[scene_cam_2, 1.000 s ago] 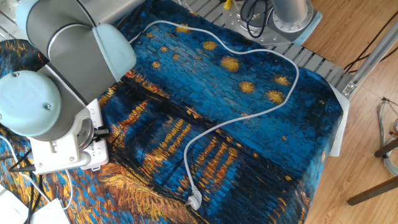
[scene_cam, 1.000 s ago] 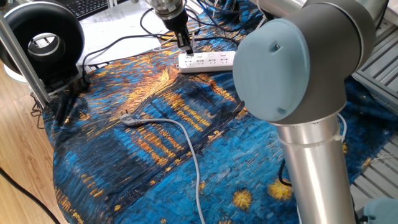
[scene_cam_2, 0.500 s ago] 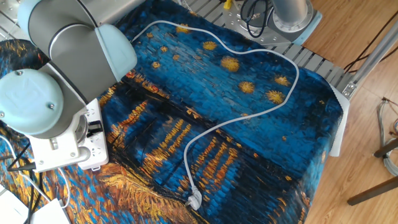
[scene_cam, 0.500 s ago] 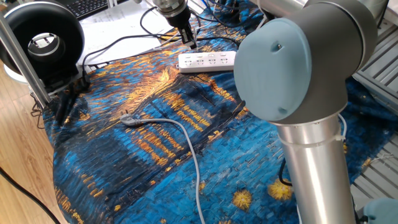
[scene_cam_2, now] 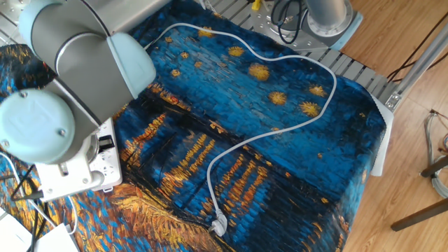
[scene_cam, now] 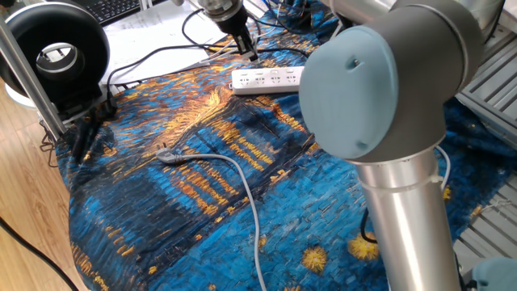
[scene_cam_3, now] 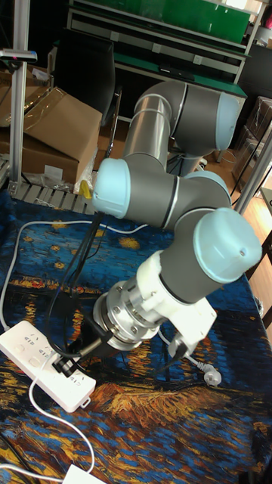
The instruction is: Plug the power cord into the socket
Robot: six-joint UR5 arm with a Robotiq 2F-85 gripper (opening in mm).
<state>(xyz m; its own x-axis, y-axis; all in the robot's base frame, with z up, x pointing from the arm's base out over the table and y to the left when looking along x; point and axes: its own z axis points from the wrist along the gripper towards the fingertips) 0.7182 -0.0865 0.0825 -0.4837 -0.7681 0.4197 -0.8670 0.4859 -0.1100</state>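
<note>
Your black two-finger gripper [scene_cam: 249, 53] hovers above long white power strip [scene_cam: 268, 78] near cloth's far edge; jaw state unclear. Thin white plug: on the cloth. Grasp it, then align.

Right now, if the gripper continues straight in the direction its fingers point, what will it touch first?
Probably the white power strip: the gripper points down just above its left end. Depth is unclear, so it may land just behind it, on the cloth.

The robot is a thick jointed arm [scene_cam_3: 170, 193] of matte grey tube segments, each joint closed by a rounded pale blue cap [scene_cam: 371, 85] with a small screw dimple in it. Its wrist ends in a ribbed silver metal flange [scene_cam_3: 128, 318] beside a boxy white plastic housing [scene_cam_3: 193, 321]. Beyond the flange sits a small black two-finger gripper [scene_cam_3: 70, 358], with black cables [scene_cam_3: 79, 280] running along the arm.
</note>
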